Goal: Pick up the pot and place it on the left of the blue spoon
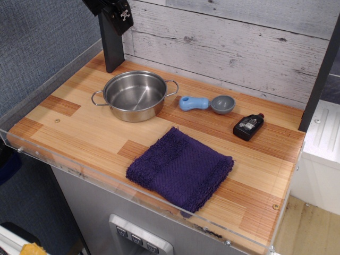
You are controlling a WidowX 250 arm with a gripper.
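Observation:
The shiny steel pot [134, 95] stands upright and empty on the wooden counter [79, 127], toward the back left, its two wire loop handles pointing left and right. Just to its right lies the blue spoon [206, 103], light-blue handle toward the pot and grey bowl away from it, with a small gap between spoon and pot handle. My gripper [113, 13] hangs high at the top left, above and behind the pot, touching nothing. It is partly cut off by the frame's top edge, so its fingers do not show clearly.
A folded purple towel [180, 167] lies at the front centre. A small black bottle [248, 126] lies right of the spoon. A dark post [111, 48] stands at the back left against the plank wall. A clear acrylic rim [106, 183] edges the counter.

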